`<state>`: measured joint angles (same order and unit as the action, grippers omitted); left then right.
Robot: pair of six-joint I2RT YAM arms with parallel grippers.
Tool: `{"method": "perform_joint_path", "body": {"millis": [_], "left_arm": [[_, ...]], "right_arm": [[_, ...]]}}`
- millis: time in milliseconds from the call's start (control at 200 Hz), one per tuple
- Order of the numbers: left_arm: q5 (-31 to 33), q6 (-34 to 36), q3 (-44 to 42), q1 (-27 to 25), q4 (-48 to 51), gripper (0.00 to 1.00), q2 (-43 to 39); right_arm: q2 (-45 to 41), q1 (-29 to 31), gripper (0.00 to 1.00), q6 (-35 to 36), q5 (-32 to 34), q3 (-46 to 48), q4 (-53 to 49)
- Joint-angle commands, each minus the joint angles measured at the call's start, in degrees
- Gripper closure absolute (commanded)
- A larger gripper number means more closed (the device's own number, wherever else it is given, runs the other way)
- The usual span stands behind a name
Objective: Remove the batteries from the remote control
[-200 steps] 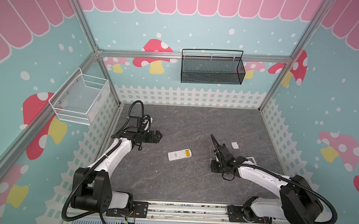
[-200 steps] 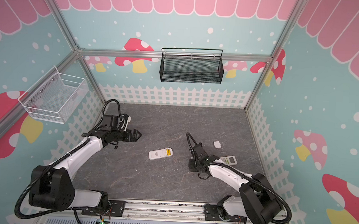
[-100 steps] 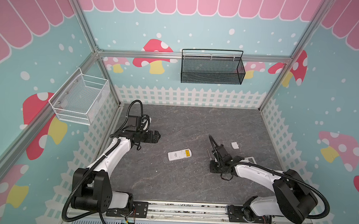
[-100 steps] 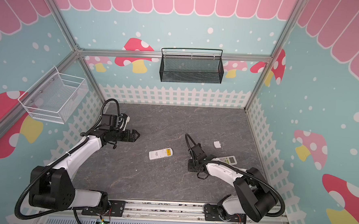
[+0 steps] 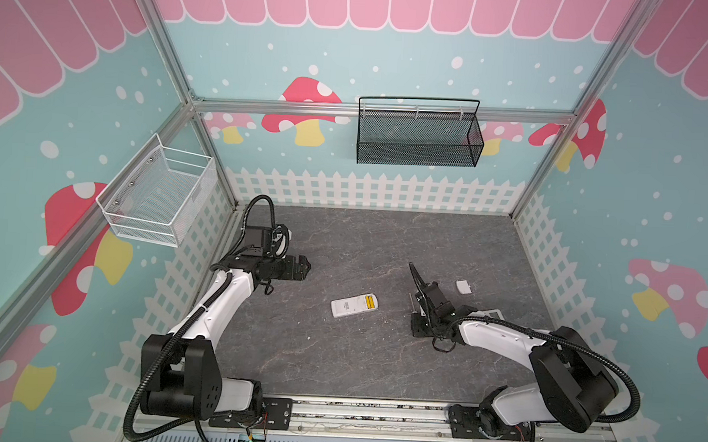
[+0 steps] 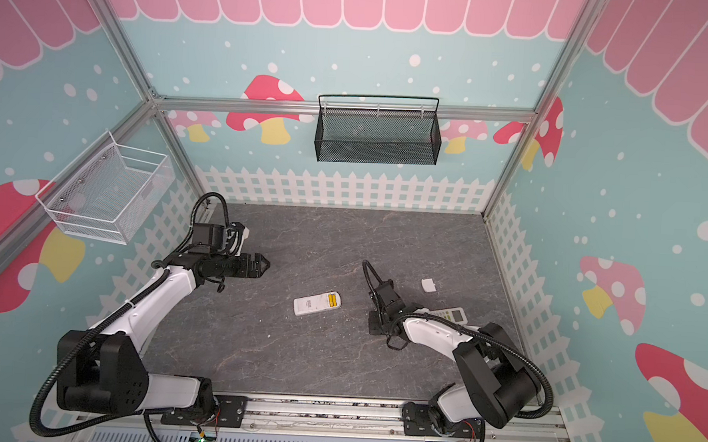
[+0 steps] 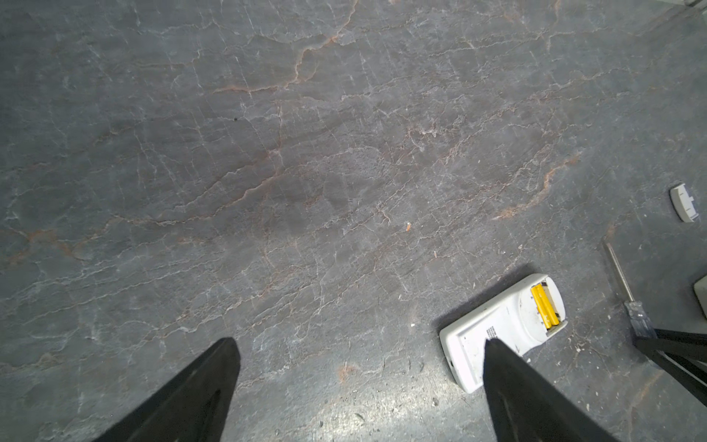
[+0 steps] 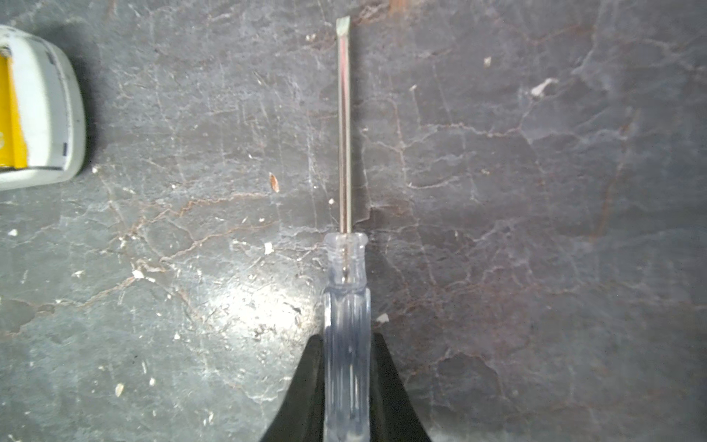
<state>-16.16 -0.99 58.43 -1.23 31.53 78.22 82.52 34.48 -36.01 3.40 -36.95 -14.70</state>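
Two batteries (image 7: 545, 310) in remote (image 7: 493, 327); R wrist cam: right hand (image 8: 347, 340) pinching screwdriver (image 8: 345, 229); L cam: left hand (image 7: 359, 340) spread.

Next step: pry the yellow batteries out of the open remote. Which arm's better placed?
Right. The right gripper grips the screwdriver by its clear handle, and the yellow batteries sit at the end of the remote nearest it. The left gripper is open and holds nothing.
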Motion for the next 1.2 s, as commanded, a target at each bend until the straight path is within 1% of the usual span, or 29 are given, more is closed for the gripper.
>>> {"method": "perform_joint_path", "body": {"millis": [0,95,155,225,300,330,400,430,515,565,650,710,730,816,876,931,996,1031,1096,1156,1191], "left_arm": [[-1.8,2.8,2.9,0.7,1.6,0.0,-0.4],[-2.5,5.2,8.7,0.7,6.2,0.0,0.0],[-4.2,8.0,13.1,0.7,9.1,0.0,0.5],[-5.9,10.6,17.6,0.5,10.8,0.0,1.4],[-7.2,11.3,21.8,0.1,11.6,0.0,2.6],[-7.5,11.1,23.4,-0.3,11.9,0.0,3.0],[-10.5,11.8,27.0,-1.6,13.0,0.0,3.9],[-12.1,12.8,28.5,-2.2,13.6,0.0,4.3],[-13.7,15.8,31.9,-5.3,16.0,0.0,5.7],[-16.5,19.3,33.8,-6.9,18.4,0.0,6.6],[-19.0,21.7,37.1,-9.8,21.4,0.01,8.7],[-23.7,22.9,39.0,-10.9,23.7,0.01,10.3],[-25.1,25.5,39.5,-11.3,24.3,0.01,10.7],[-28.6,27.7,41.2,-13.1,26.3,0.03,12.6],[-28.4,27.4,42.9,-14.7,27.1,0.05,14.2],[-28.6,27.2,43.8,-16.2,27.7,0.06,15.1],[-30.6,29.2,43.5,-17.7,28.9,0.06,15.4],[-30.9,30.1,43.4,-18.3,29.4,0.06,15.7],[-29.0,29.1,43.6,-19.5,29.5,0.08,16.5],[-25.7,26.2,43.9,-21.2,29.4,0.09,17.2],[-25.3,24.8,43.3,-21.8,29.0,0.1,17.3]], "right_arm": [[0.6,-1.6,0.95,5.4,-0.5,-0.9,1.2],[-0.2,-2.2,0.97,9.7,-0.6,-3.3,1.2],[-1.7,-3.0,0.98,12.3,-1.3,-3.5,3.2],[-3.2,-4.9,0.98,16.6,-5.3,-3.6,6.8],[-4.0,-7.2,1.0,21.3,-10.2,-5.2,8.4],[-4.4,-7.8,1.0,23.1,-11.2,-6.2,8.5],[-6.8,-7.9,1.0,27.4,-13.1,-6.7,10.7],[-8.3,-7.9,1.0,29.2,-14.5,-5.8,13.3],[-11.2,-8.0,1.0,34.1,-18.9,-3.3,19.7],[-11.9,-7.9,1.0,36.4,-20.8,-3.8,20.0],[-12.6,-7.9,1.0,39.9,-23.6,-4.8,19.7],[-13.4,-7.9,1.0,43.4,-26.7,-4.2,20.4],[-13.6,-7.9,1.0,44.6,-27.9,-3.9,20.8],[-14.3,-7.9,1.0,49.1,-31.4,-3.2,20.9],[-14.9,-7.9,1.0,50.4,-31.0,-3.0,20.9],[-15.5,-7.9,1.0,52.2,-32.4,-2.8,20.9],[-15.7,-7.9,1.0,54.8,-34.8,-2.6,21.0],[-15.6,-7.9,1.0,55.2,-34.9,-2.8,21.0],[-15.2,-8.0,1.0,54.5,-32.9,-3.6,20.9],[-15.5,-7.8,1.0,54.5,-31.3,-3.3,21.6],[-16.0,-7.6,1.0,55.1,-30.3,-2.7,22.5]]}}
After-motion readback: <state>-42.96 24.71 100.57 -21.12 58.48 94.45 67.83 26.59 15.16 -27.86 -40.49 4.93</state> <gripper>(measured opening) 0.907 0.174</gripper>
